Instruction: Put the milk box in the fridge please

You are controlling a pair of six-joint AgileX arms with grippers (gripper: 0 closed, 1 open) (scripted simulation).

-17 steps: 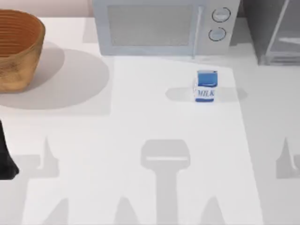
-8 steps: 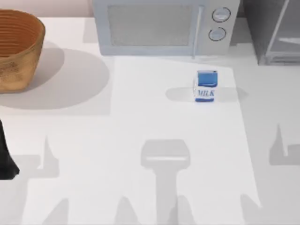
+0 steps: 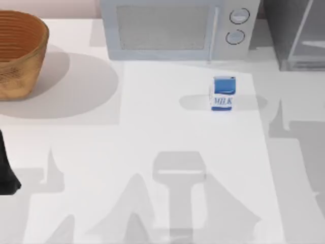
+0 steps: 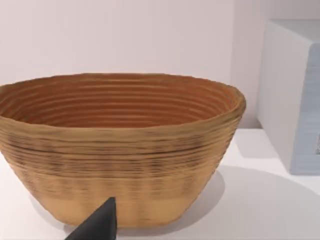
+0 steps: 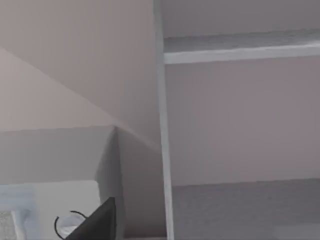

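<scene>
1. The milk box (image 3: 222,93) is a small blue carton with a white band across its front that reads "MILK" in blue. It stands upright on the white desk (image 3: 152,127).
2. From above, the milk box sits just in front of the pale microwave (image 3: 177,28), below that microwave's two round dials, and apart from it. It is toward the right half of the desk.
3. The fridge (image 3: 297,33) is at the far right corner in the top view, a dark grey cabinet with a lighter grey door edge, only partly in sight. The milk box is outside it, on the desk to its left and nearer the front.
4. In the right wrist view, the fridge (image 5: 240,125) shows a pale upright edge and a light shelf line across grey inner surfaces. No item can be seen on the part of the shelf in sight.
5. A woven brown basket (image 3: 20,53) stands at the far left of the desk, well apart from the milk box. In the left wrist view the basket (image 4: 117,150) is close ahead, and the part of its inside that shows holds nothing.
6. The left arm (image 3: 6,170) appears as a dark shape at the left edge of the top view, well apart from the milk box. A dark tip of the left fingers (image 4: 97,225) points toward the basket; I cannot tell how wide they stand.
7. A dark tip of the right fingers (image 5: 95,222) shows in the right wrist view, pointed toward the fridge and a corner of the microwave. Their spread cannot be told, and nothing is seen held between them.
</scene>
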